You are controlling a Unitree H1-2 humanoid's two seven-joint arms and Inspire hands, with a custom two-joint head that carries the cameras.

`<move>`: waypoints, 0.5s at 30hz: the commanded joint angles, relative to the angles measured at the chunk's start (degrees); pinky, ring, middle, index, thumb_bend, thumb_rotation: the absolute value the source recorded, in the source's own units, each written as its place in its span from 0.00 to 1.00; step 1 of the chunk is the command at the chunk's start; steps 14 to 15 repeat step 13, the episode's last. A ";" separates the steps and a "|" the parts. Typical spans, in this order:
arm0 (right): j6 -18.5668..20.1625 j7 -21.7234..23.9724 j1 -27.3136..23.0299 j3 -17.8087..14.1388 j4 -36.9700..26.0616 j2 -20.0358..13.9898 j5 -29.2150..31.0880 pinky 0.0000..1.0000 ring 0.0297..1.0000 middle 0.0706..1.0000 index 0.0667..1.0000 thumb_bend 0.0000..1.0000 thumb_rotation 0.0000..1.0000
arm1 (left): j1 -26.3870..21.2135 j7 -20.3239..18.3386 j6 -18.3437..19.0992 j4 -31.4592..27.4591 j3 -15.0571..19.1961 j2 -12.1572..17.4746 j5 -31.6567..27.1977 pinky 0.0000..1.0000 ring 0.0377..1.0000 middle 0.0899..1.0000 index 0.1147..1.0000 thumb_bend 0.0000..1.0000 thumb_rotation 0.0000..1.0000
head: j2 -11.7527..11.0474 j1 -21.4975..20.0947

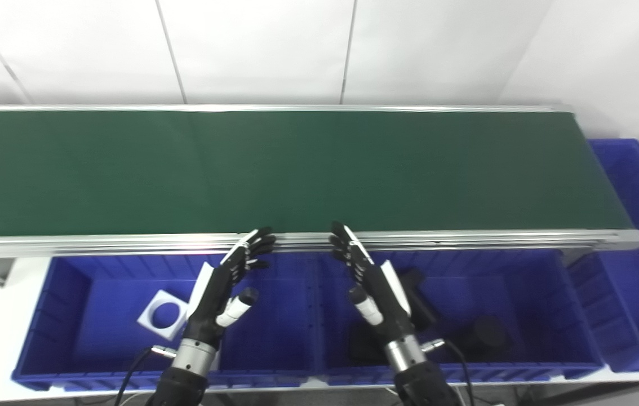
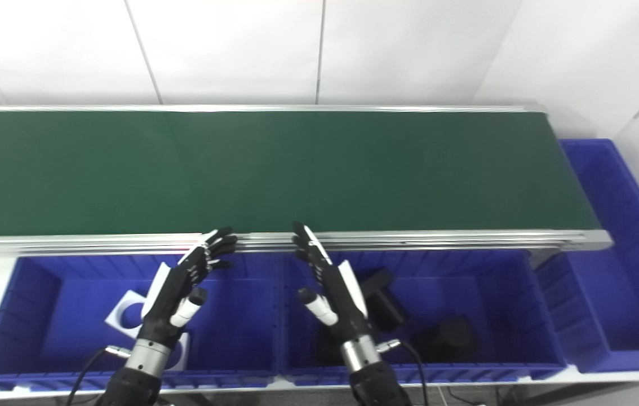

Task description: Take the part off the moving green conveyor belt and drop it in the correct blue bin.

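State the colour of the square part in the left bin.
White square part, clearest in left eye view.

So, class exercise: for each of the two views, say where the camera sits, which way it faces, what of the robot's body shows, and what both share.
Left eye view: on the head, facing down and forward at the green conveyor belt; left hand and right hand show.
Right eye view: beside it, a little to the right, same aim; the same hands sit further left.
Shared: the belt, both open hands, the blue bins, a white part, dark parts.
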 commanded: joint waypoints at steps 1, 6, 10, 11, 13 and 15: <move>-3.65 0.20 -0.72 -0.33 -0.62 -0.31 1.45 0.92 0.95 0.96 0.95 0.99 0.99 | -0.62 1.43 -1.18 -0.53 -0.94 -0.31 0.25 0.75 0.82 0.82 0.80 0.91 0.96 | -0.06 0.14; -3.72 0.28 -0.55 -0.07 -0.46 -1.59 1.97 0.91 0.95 0.95 0.95 0.99 0.97 | -0.33 4.27 -1.18 -0.60 -3.13 -0.18 1.83 0.75 0.82 0.83 0.81 0.92 0.97 | -1.31 1.30; -3.73 0.39 -0.28 0.35 -0.29 -2.44 2.46 0.91 0.95 0.96 0.95 0.99 0.96 | -0.50 7.02 -1.18 -0.34 -4.94 0.19 2.84 0.75 0.83 0.84 0.81 0.92 0.98 | -2.05 2.28; -3.73 0.39 -0.26 0.47 -0.25 -2.65 2.56 0.91 0.94 0.96 0.95 0.99 0.96 | -0.58 7.71 -1.18 -0.26 -5.42 0.34 3.06 0.75 0.84 0.85 0.82 0.92 0.98 | -2.09 2.34; -3.73 0.19 -0.16 0.65 -0.28 -3.06 2.68 0.91 0.94 0.95 0.94 0.98 0.96 | -0.83 9.45 -1.18 -0.23 -6.57 0.69 3.94 0.76 0.85 0.86 0.83 0.92 0.99 | -2.18 2.74; -3.73 0.19 -0.16 0.65 -0.28 -3.06 2.68 0.91 0.94 0.95 0.94 0.98 0.96 | -0.83 9.45 -1.18 -0.23 -6.57 0.69 3.94 0.76 0.85 0.86 0.83 0.92 0.99 | -2.18 2.74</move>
